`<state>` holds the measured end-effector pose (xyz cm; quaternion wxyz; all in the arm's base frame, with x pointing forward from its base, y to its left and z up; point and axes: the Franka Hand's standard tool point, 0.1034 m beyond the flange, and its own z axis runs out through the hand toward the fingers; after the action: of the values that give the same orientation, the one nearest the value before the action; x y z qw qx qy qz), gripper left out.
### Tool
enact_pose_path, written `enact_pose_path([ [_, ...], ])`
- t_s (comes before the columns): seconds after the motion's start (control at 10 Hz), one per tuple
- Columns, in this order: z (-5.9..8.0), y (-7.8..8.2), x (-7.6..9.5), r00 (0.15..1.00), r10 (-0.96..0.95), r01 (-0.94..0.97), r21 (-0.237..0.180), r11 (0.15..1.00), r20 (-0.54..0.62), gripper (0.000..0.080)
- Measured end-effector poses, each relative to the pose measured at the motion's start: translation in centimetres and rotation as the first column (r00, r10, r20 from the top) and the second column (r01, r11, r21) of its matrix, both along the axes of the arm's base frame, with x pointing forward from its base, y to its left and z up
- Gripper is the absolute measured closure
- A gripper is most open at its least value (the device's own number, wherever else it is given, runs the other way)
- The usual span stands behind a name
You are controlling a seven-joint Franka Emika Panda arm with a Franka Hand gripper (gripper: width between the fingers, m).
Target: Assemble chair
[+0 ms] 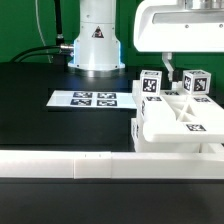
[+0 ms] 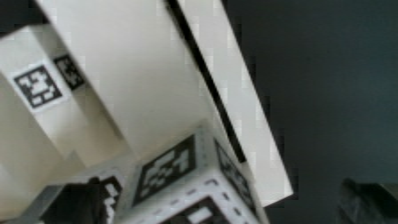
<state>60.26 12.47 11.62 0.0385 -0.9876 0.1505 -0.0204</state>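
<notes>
The black table point(image 1: 40, 110) carries everything. Along its near edge runs a long white border rail point(image 1: 80, 164), reaching from the exterior view's left to the right. Behind the rail, at the table's near edge toward the exterior view's right, sits the chair point(image 1: 178, 118) as a cluster of white pieces: a flat panel resting just behind the rail, with two tagged blocks point(image 1: 150, 84) standing upright on its far side, close together. The robot's white base point(image 1: 97, 38) stands at the far edge of the table. In front of it, near the table's middle, the marker board point(image 1: 86, 99) lies flat, its right end close up to the chair pieces. The gripper point(image 1: 168, 66) hangs above the chair cluster, over the right-hand block, its jaws spread wide apart and holding nothing. The wrist view shows tagged white chair pieces point(image 2: 107, 110) close up against the dark table.
</notes>
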Motion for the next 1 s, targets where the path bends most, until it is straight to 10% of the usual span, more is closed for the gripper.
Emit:
enact_pose_path([
  [1.0,-0.02,-0.87,0.09,0.786,0.619,-0.616,-0.084,0.783,0.004,0.0151],
])
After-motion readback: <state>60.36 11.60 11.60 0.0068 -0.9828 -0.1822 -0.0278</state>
